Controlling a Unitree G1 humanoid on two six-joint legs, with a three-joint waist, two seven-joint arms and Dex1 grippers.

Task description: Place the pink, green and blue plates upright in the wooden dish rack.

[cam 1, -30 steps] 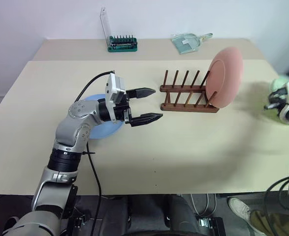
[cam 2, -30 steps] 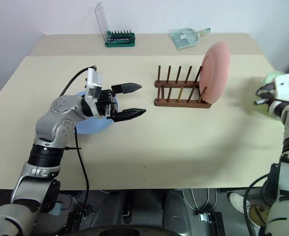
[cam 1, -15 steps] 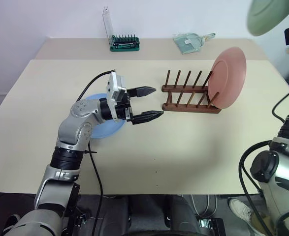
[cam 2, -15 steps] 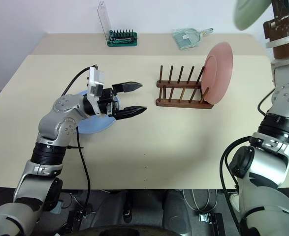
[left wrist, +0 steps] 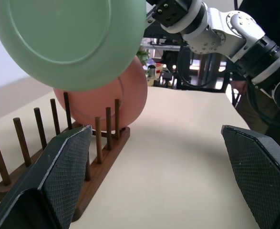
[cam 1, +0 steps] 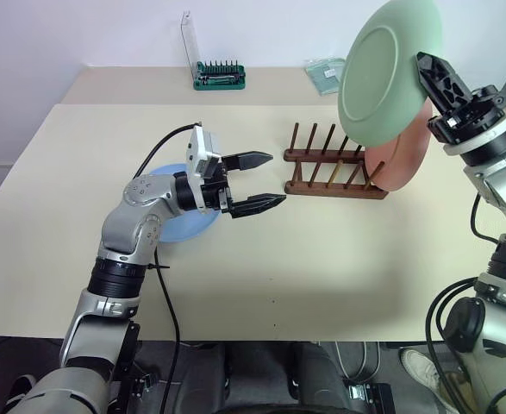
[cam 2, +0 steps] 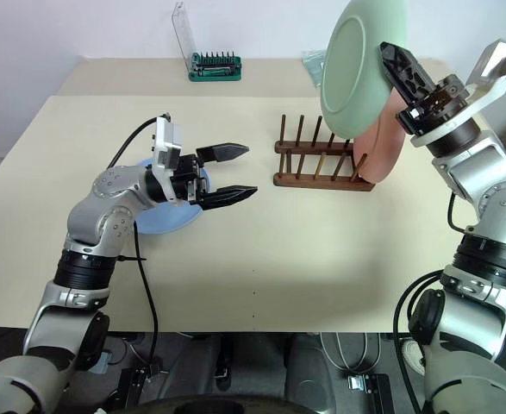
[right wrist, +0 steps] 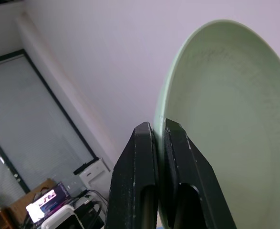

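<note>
The right gripper (cam 1: 431,76) is clamped on the rim of the green plate (cam 1: 389,65), its two black fingers (right wrist: 151,157) pinched tight on the edge, one on each face. It holds the plate up in the air, on edge and tilted, its underside turned toward the robot's left. In the head views the plate hangs above the right end of the wooden dish rack (cam 1: 332,172), clear of the pegs, and partly covers the pink plate (cam 1: 403,159) behind it.

The pink plate stands upright in the last slot at the right end of the rack, leaning a little against the pegs. The other slots of the rack hold nothing. The rack sits on the worktop (cam 1: 321,259), toward its far middle.

The left gripper (cam 1: 259,181) hovers above the worktop just to the left of the rack, pointing at it, with its jaws spread wide and nothing between them. In its wrist view the rack, the pink plate and the green plate above them lie to the left, beyond the left-hand finger.

The blue plate (cam 1: 179,226) lies flat on the worktop beneath the left forearm, which covers part of it.

At the far edge of the worktop stand a green tool holder (cam 1: 218,76) with its clear lid raised and, to its right, a pale green dustpan (cam 1: 323,71) partly hidden by the raised plate.
</note>
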